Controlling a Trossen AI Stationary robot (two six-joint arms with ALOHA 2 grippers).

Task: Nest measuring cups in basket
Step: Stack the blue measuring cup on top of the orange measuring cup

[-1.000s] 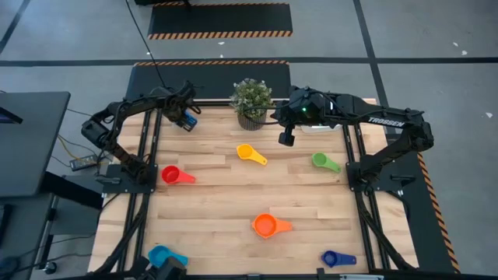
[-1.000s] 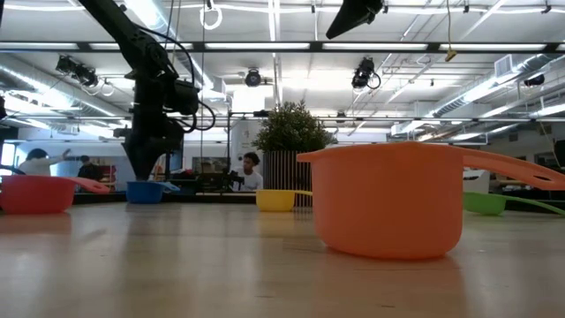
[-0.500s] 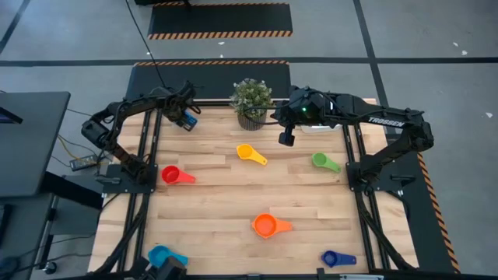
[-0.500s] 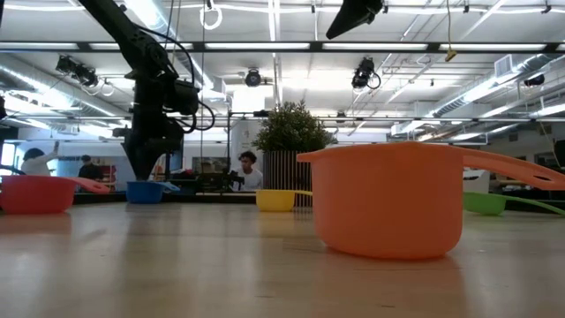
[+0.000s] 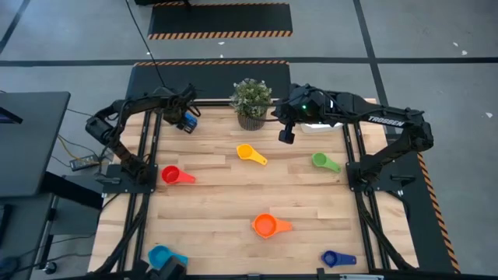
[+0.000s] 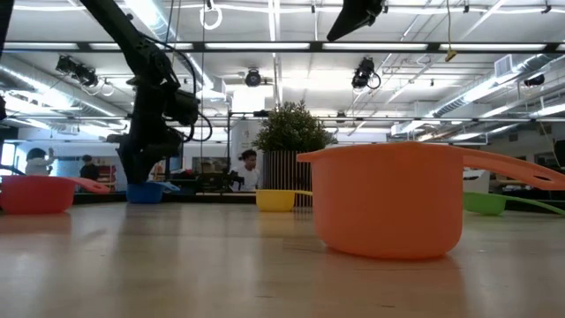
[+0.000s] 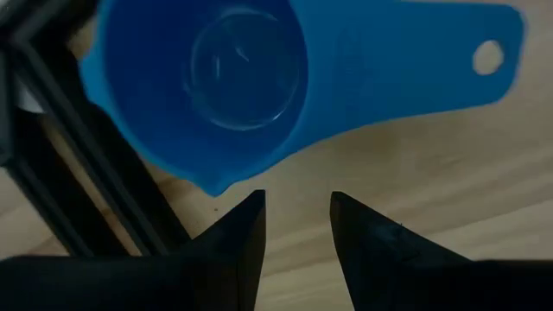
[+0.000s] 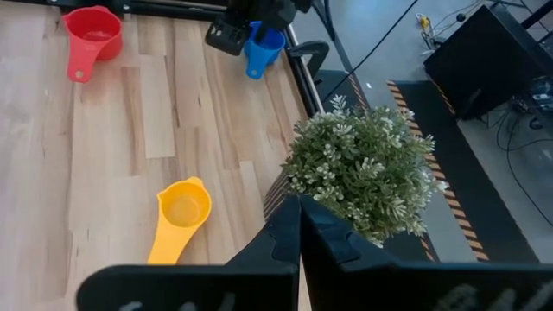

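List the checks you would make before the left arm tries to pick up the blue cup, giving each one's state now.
1. Left hand open: ok.
2. Blue cup lies just ahead of the fingers, not yet between them: not ok.
3. Cup upright, handle raised above the table: ok.
4. Right hand shut, empty, up beside the plant, away from the cup: ok.
5. Basket in view to receive the cup: ok, partly showing under the right arm.

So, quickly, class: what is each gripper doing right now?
Left gripper: jaws open, holding nothing, just short of the blue plastic measuring cup.
Right gripper: jaws shut, empty, near the potted green plant.
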